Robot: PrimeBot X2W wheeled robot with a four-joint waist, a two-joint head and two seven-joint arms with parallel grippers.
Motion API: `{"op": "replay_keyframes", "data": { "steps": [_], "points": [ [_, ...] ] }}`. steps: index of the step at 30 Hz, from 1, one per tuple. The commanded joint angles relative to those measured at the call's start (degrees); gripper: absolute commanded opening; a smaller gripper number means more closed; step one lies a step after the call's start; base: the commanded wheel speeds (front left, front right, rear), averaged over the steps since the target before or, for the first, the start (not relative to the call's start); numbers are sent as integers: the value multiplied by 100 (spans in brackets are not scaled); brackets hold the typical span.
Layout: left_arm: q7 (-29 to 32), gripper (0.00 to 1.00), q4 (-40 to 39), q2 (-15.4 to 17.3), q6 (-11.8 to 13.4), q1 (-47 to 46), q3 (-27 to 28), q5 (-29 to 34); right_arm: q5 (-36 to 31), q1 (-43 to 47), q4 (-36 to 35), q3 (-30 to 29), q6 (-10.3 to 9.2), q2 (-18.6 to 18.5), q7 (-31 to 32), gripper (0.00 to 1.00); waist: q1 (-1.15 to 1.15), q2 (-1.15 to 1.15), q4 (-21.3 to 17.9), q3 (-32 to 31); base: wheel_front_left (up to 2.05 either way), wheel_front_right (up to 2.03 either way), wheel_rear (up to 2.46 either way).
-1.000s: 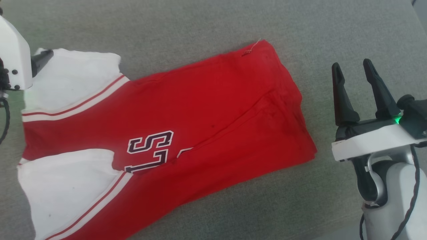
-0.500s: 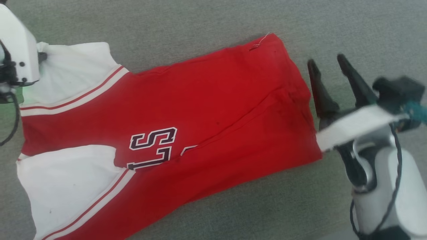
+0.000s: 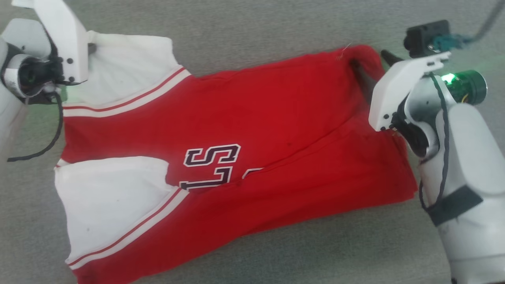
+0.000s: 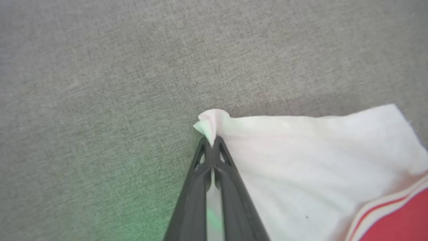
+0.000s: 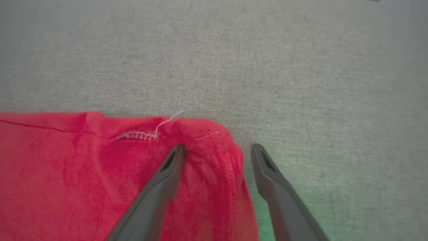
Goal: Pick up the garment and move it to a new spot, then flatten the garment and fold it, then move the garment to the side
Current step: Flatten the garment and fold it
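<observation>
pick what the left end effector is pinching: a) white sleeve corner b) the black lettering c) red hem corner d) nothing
a: the left end effector is shut with a bunched corner of the white sleeve of the garment between its tips.

Arms check: left gripper (image 4: 211,142) clamped, right gripper (image 5: 218,149) spread.
Left fingers meet at lower centre of the left wrist view, pinching a white corner of the garment (image 4: 301,150); right fingers stand apart, one over its red edge. Pale right forearm (image 3: 469,165) fills the head view's right edge.
</observation>
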Motion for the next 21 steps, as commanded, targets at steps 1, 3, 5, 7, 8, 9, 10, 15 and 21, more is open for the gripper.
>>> {"op": "replay_keyframes", "data": {
  "steps": [1, 3, 5, 7, 8, 9, 10, 15, 21],
  "points": [
    [-8, 0, 81, -77, -57, 49, -69, 0, 36, -144, 205, 70, -3, -58, 175, 100, 0, 0, 95, 16, 0, 0, 0],
    [-74, 0, 153, -134, -101, 19, -74, 12, 220, -288, 566, 176, -2, -84, 501, 100, 0, 0, 152, 14, 0, 0, 0],
    [-132, 0, 227, -188, -146, 5, -68, 5, 405, -377, 848, 340, -1, -81, 864, 100, 0, 0, 193, 6, 0, 0, 0],
    [-214, 0, 298, -226, -194, -9, -61, -1, 597, -466, 1070, 432, 0, -115, 1185, 0, 0, 0, 233, 4, 0, 0, 0],
    [-287, 0, 373, -266, -236, -13, -63, 4, 605, -550, 1182, 487, -2, -209, 1378, 0, 0, 0, 266, -6, 0, 0, 0],
    [-334, 0, 409, -287, -258, -19, -68, 12, 640, -593, 1205, 456, -2, -231, 1424, 0, 0, 0, 280, -15, 0, 0, 0],
    [-375, 0, 447, -305, -279, -21, -68, 13, 655, -628, 1233, 429, -4, -241, 1484, 0, 0, 0, 293, -27, 0, 0, 0],
    [-524, 0, 618, -351, -367, -98, -64, 18, 676, -749, 1244, 274, -5, -226, 1776, 0, 0, 0, 335, -140, 0, 0, 0],
    [-669, 0, 717, -457, -449, -234, -65, -7, 519, -865, 1104, 5, -6, -230, 1763, 0, 0, 0, 419, -342, 0, 0, 0]
  ]
}}
